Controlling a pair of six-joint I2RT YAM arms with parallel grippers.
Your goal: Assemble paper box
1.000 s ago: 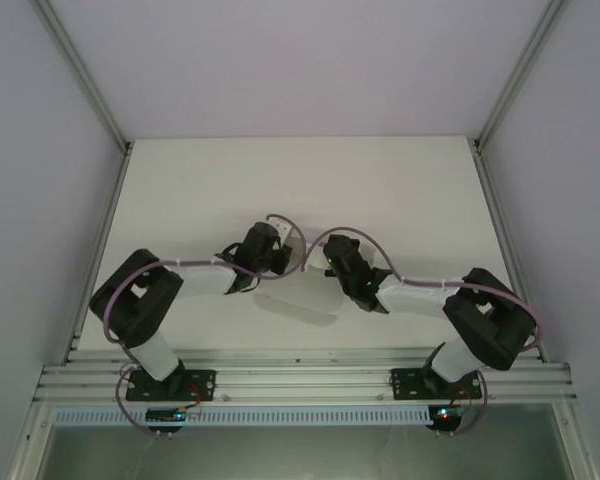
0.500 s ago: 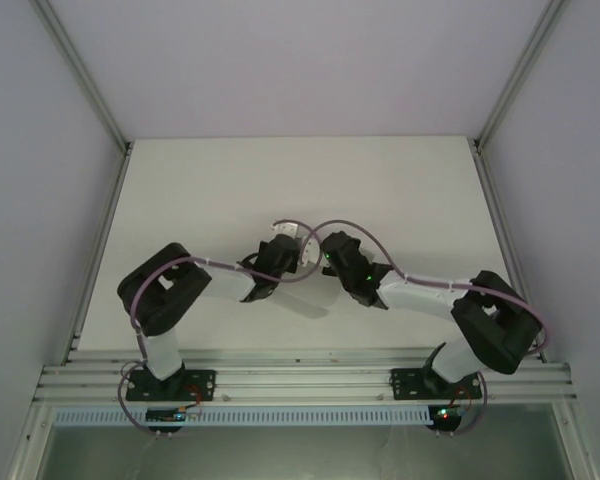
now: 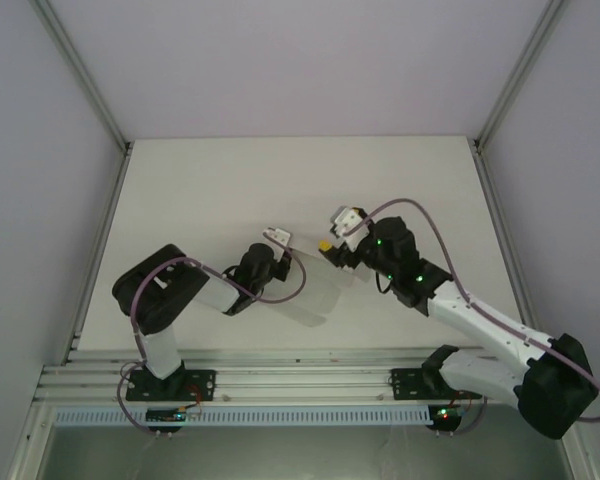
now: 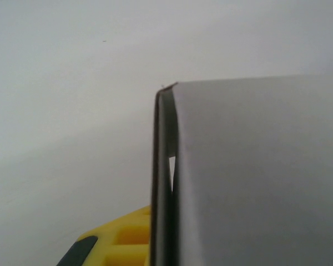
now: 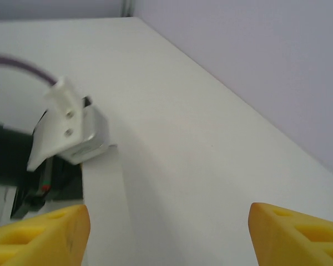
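- the paper box [image 3: 314, 292] lies on the desk [image 3: 210, 190] between the two arms, just right of the left tool [image 3: 283, 262]; its outline is faint against the white top, and its long axis seems to run from the far side toward the near edge, slightly slanted
- from the left wrist, a box panel [image 4: 255, 177] is seen nearly edge-on, its folded edge upright with a thin gap between two layers
- whether anything sits inside the box cannot be told
- left tool is clamped tight on that edge, one yellow finger [image 4: 125, 244] against the card
- right tool [image 3: 328, 247] is spread wide and holds nothing, near the box's far right corner
- a second ago the right tool was closed at the box close to the left tool; it has since let go, and its arm has swung out to the right
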